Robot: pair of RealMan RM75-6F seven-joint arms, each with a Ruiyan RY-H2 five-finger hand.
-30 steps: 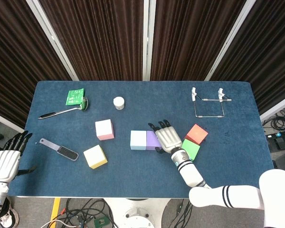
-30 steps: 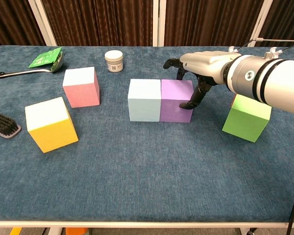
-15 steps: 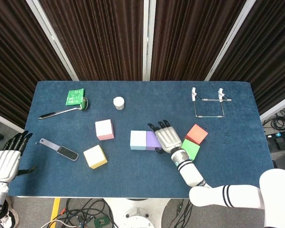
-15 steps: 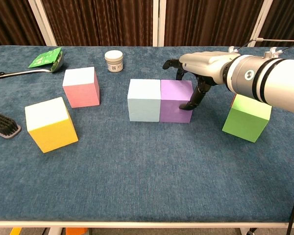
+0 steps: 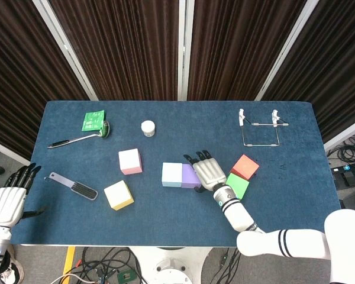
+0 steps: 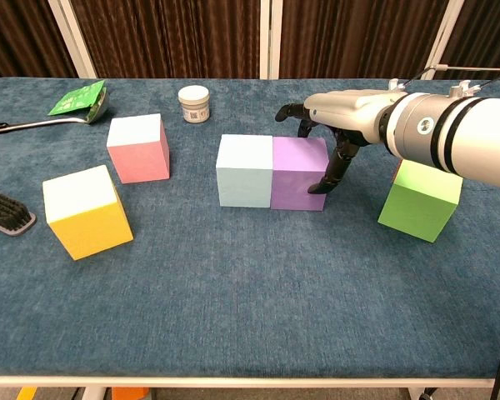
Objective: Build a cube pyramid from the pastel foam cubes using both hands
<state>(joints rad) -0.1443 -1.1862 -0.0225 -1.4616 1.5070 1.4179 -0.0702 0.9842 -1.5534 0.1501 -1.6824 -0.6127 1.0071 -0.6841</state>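
A purple cube (image 5: 190, 176) (image 6: 298, 173) stands flush against a light blue cube (image 5: 172, 174) (image 6: 245, 170) at mid-table. My right hand (image 5: 208, 171) (image 6: 337, 112) lies over the purple cube's right side with fingers spread, its thumb at the cube's front face near the right edge; it holds nothing. A green cube (image 5: 237, 186) (image 6: 420, 200) and a red cube (image 5: 245, 167) sit just right of that hand. A pink cube (image 5: 130, 161) (image 6: 138, 147) and a yellow cube (image 5: 118, 194) (image 6: 87, 211) stand to the left. My left hand (image 5: 7, 198) hangs off the table's left edge, fingers apart.
A black brush (image 5: 74, 186) (image 6: 3, 210) lies near the left edge. A spoon (image 5: 80, 139) with a green packet (image 5: 94, 120) (image 6: 75, 97) lies at the back left. A white jar (image 5: 148, 128) (image 6: 194, 103) stands behind the cubes. A wire rack (image 5: 260, 131) is at the back right.
My right hand has edged slightly left against the purple cube, nudging the purple and light blue pair a touch leftward. The left hand has not moved.
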